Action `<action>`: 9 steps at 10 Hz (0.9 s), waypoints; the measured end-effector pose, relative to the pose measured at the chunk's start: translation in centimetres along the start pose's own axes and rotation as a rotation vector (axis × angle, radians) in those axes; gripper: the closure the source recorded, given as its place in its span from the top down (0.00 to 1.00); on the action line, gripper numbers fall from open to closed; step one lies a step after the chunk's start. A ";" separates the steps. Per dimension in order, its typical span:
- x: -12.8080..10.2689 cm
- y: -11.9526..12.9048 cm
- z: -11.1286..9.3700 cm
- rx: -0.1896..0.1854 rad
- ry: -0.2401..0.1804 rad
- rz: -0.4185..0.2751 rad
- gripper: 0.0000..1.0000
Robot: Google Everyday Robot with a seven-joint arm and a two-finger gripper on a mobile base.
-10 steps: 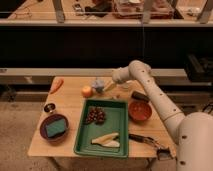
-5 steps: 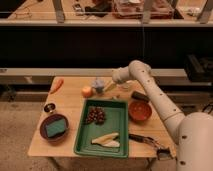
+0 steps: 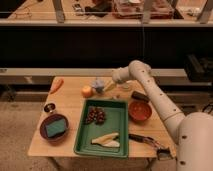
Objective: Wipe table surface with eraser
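gripper hovering over rear middle of table surface, fingers standing wide, gripping nothing. eraser lying flat on tabletop to camera-right of gripper and slightly nearer camera, apart from it, sitting just behind red bowl. blue-grey object sitting just camera-left of gripper, orange lying beyond that. green tray lying nearer camera than gripper, holding grapes.

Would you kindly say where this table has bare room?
The tan wooden tabletop is bare between the orange carrot, the dark bowl and the green rectangular tray; the back is crowded, where the gripper hangs near the round orange fruit.
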 end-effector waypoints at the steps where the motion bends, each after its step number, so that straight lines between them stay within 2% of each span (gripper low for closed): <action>1: 0.0 0.0 0.0 0.000 0.000 0.000 0.80; 9: 0.1 0.0 -0.1 -0.002 -0.007 -0.010 0.80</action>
